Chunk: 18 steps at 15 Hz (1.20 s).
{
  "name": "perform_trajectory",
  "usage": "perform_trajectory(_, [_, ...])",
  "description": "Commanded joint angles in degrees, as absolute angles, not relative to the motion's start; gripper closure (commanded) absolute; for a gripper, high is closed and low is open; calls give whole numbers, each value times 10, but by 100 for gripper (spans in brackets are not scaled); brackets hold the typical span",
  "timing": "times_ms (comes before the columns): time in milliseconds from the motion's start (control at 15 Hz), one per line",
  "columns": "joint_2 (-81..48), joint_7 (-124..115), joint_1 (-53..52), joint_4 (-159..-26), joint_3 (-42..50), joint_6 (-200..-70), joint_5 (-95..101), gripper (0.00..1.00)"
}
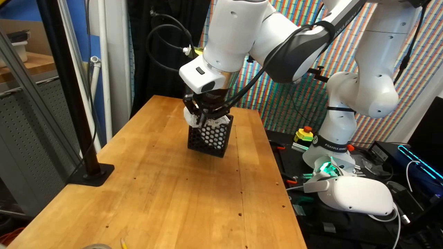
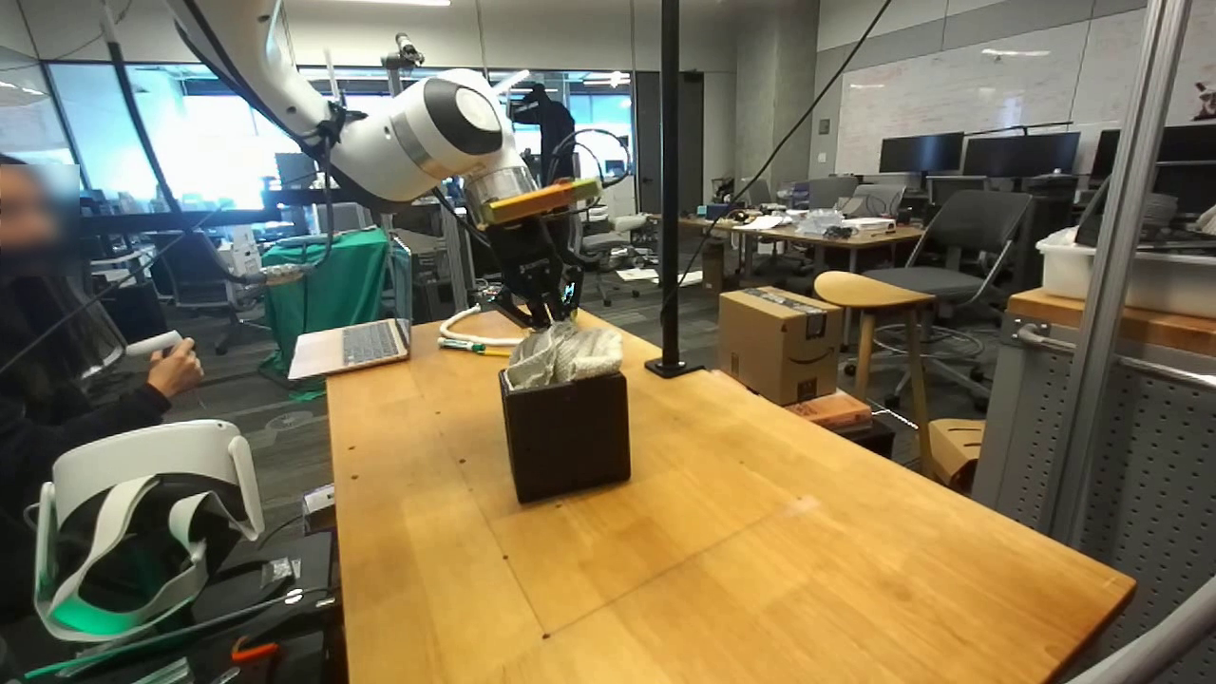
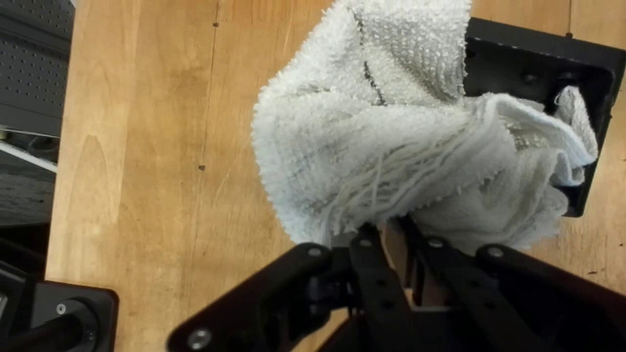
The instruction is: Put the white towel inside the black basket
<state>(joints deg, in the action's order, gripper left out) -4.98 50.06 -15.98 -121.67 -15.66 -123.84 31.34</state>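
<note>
The black basket [image 1: 210, 140] stands upright on the wooden table, with honeycomb holes in one side; its dark solid side [image 2: 568, 439] shows in an exterior view. The white towel [image 2: 562, 355] is bunched at the basket's top. In the wrist view the towel [image 3: 371, 142] lies partly in the basket [image 3: 543, 43] and bulges out past its rim on the left. My gripper [image 3: 391, 226] points down at the towel, its fingers nearly together on the towel's edge. The fingertips are partly hidden by cloth. The gripper also shows in both exterior views [image 1: 201, 118] [image 2: 551, 315].
A black pole on a base plate [image 1: 91, 174] stands at the table's edge. A laptop [image 2: 366, 344] and a white cable [image 2: 465, 328] lie at one end of the table. A headset [image 1: 356, 195] sits beside the table, and a person [image 2: 57, 380] sits near.
</note>
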Motion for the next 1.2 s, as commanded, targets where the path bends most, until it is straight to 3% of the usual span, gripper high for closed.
perform_trajectory(0, [-17,489,-159,-1225,-155,-1230,337,84])
perform_trajectory(1133, [51,475,-125,-1295,-114,-1236,304,84])
